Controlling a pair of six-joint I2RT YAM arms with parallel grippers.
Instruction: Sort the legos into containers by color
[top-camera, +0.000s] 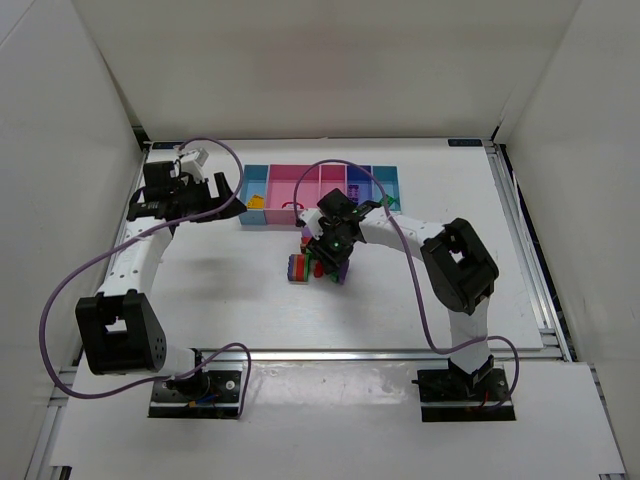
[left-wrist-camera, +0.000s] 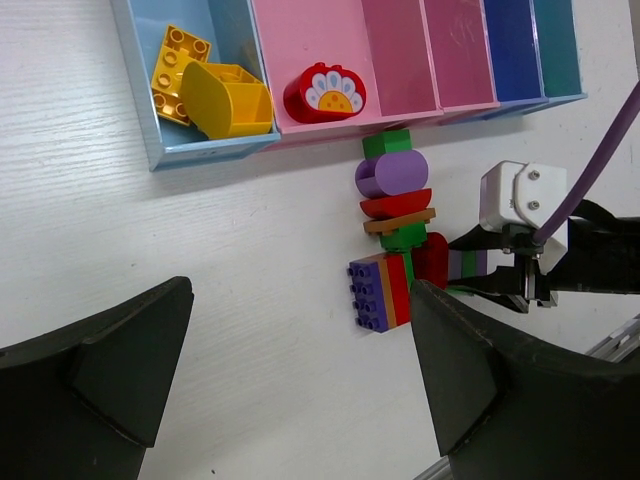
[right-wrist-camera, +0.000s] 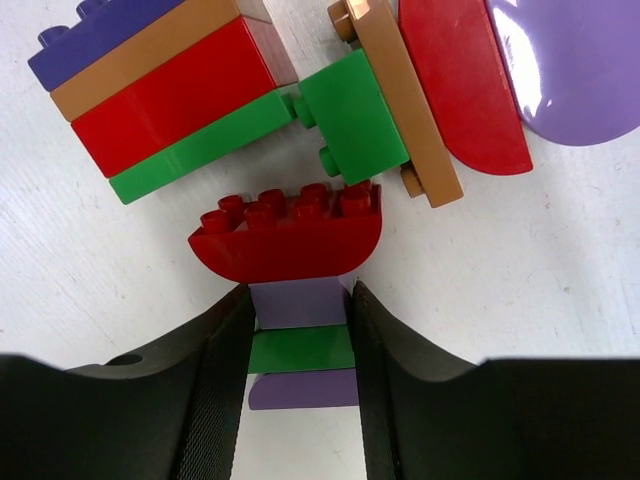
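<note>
From above, you see the right pincer (top-camera: 335, 252) down among the loose legos (top-camera: 303, 264) just in front of the tray (top-camera: 262, 223). That arm is far nearer to them than the left pincer (top-camera: 215, 197), which hangs by the tray's left end. In the left wrist view its jaws gape wide on nothing, and yellow bricks (left-wrist-camera: 215, 95) lie in the end light-blue compartment. In the right wrist view the fingers (right-wrist-camera: 215, 380) press both sides of a purple-and-green stack (right-wrist-camera: 300, 345) capped by a red curved brick (right-wrist-camera: 285, 235). Its long axis runs along the fingers, so I judge it gripped.
</note>
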